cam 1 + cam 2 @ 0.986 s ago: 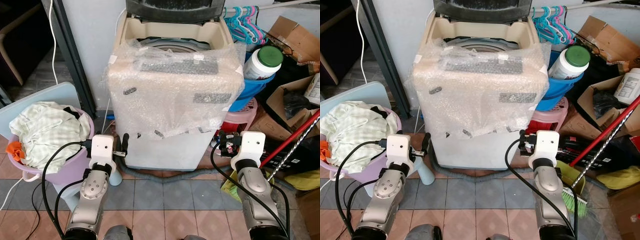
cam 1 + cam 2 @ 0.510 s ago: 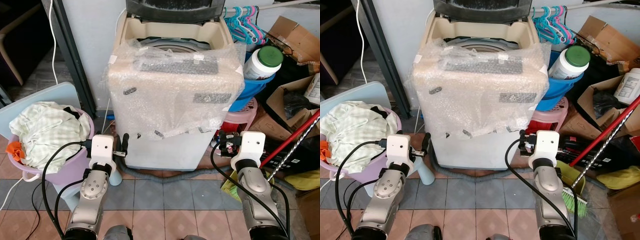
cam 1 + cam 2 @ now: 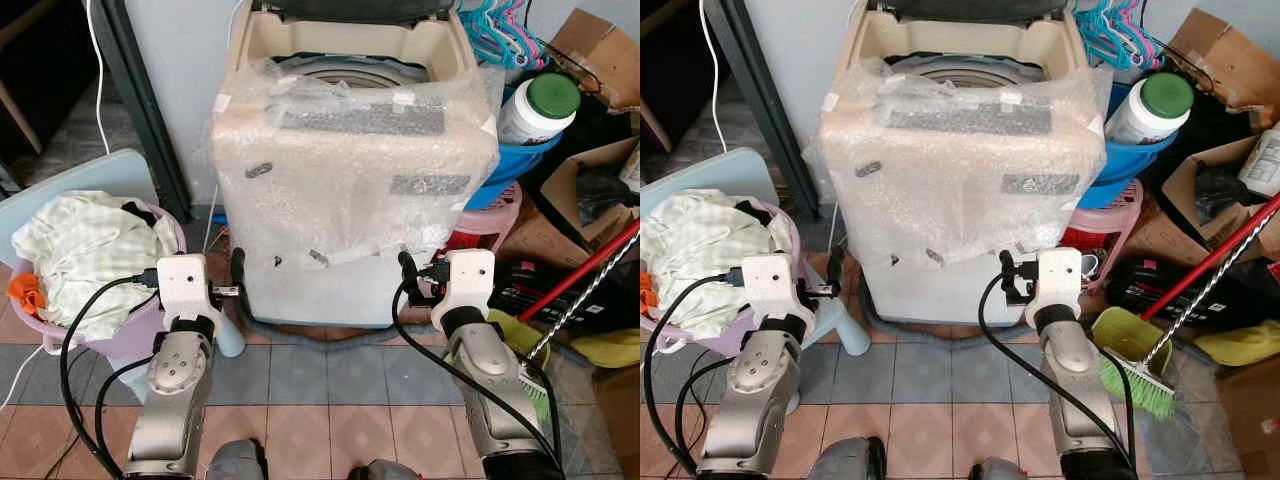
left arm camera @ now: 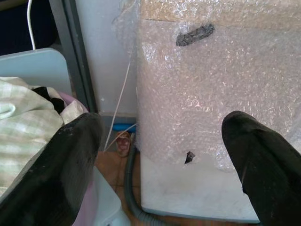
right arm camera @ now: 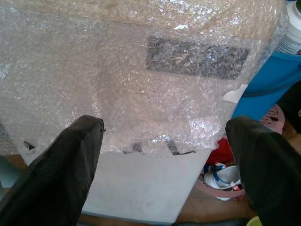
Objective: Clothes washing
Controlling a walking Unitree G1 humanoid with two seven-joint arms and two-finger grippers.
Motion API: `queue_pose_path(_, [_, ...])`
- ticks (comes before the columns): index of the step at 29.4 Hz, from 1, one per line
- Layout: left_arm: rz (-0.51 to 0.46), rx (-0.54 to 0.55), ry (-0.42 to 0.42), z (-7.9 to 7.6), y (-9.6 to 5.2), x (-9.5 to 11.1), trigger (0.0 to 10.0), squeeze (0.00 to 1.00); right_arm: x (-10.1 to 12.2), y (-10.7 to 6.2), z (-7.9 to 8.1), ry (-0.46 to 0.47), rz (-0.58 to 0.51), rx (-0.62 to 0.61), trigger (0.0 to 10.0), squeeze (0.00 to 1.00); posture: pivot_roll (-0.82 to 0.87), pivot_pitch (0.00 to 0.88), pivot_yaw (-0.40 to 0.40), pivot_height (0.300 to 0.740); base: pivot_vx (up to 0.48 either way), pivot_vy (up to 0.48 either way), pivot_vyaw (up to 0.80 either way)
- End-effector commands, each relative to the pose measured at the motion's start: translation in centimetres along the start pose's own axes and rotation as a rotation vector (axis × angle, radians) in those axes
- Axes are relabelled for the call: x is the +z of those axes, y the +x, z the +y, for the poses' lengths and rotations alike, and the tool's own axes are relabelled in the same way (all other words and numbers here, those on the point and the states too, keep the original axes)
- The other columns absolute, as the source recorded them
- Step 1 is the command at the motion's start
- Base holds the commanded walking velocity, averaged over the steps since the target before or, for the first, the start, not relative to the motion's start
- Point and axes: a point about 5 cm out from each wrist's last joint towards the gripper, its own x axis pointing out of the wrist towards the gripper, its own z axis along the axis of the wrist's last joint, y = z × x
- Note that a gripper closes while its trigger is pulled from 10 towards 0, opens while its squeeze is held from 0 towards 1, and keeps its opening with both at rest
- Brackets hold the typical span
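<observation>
Your left gripper has its fingers spread wide, holding nothing, and sits low by the front left corner of the washing machine. Your right gripper is spread wide too, empty, facing the machine's front near its right corner. The machine is top-loading with the lid up and the drum exposed; bubble wrap covers the control panel and upper front. The clothes are piled in the purple basket on your left, just beside the left arm. Blue tub with a white jar sits right of the machine.
</observation>
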Motion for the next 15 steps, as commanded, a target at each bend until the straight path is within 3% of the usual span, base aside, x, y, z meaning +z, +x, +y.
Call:
queue_pose_path(1, [-0.014,0.017,0.032,0.2,0.1,0.7,10.0,0.0,0.3,-0.1,-0.3,-0.005,-0.004,-0.015,10.0,0.0,0.08,0.12,-0.021,0.74,0.0,0.0,0.0])
queue_pose_path(15, [0.037,0.065,0.045,0.4,-0.5,0.2,10.0,0.0,-0.2,-1.1,-1.2,0.022,0.019,-0.067,10.0,0.0,0.07,0.121,-0.009,0.74,0.0,0.0,0.0])
